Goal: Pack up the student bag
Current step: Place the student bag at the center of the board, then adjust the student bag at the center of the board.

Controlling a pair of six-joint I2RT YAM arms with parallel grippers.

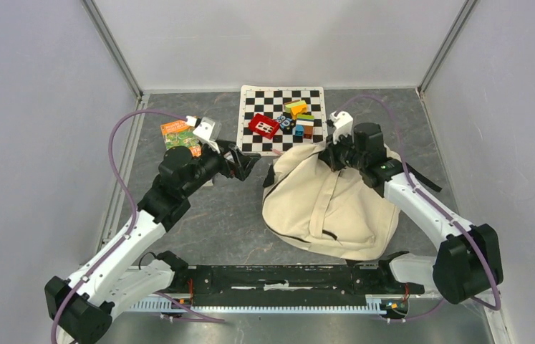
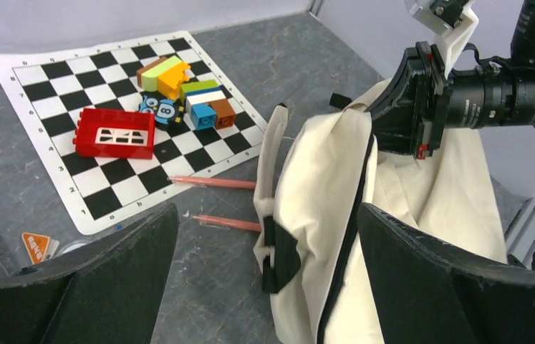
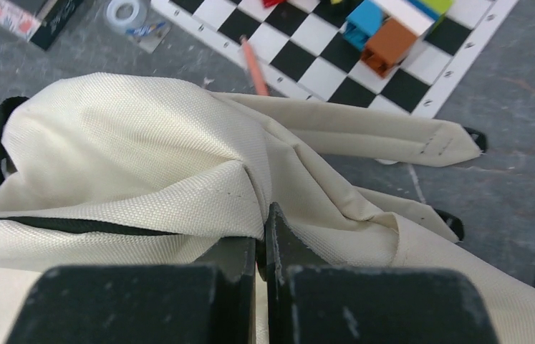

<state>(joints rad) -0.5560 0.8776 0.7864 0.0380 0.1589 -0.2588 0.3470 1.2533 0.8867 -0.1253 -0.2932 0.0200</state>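
The cream student bag (image 1: 329,204) with black trim lies right of centre; it also shows in the left wrist view (image 2: 336,236) and the right wrist view (image 3: 142,158). My right gripper (image 1: 334,156) is shut on a fold of the bag's cloth near its top and lifts it (image 3: 264,233). My left gripper (image 1: 248,165) is open and empty, just left of the bag's top edge, with the bag's black zipper edge (image 2: 350,236) beyond its fingers (image 2: 422,279). Two orange pencils (image 2: 214,183) lie on the table by the bag.
A chessboard mat (image 1: 282,118) at the back holds a red block (image 1: 263,125) and several coloured blocks (image 1: 300,118). A small book (image 1: 180,136) lies at the back left. A tape roll (image 3: 124,12) lies near the mat.
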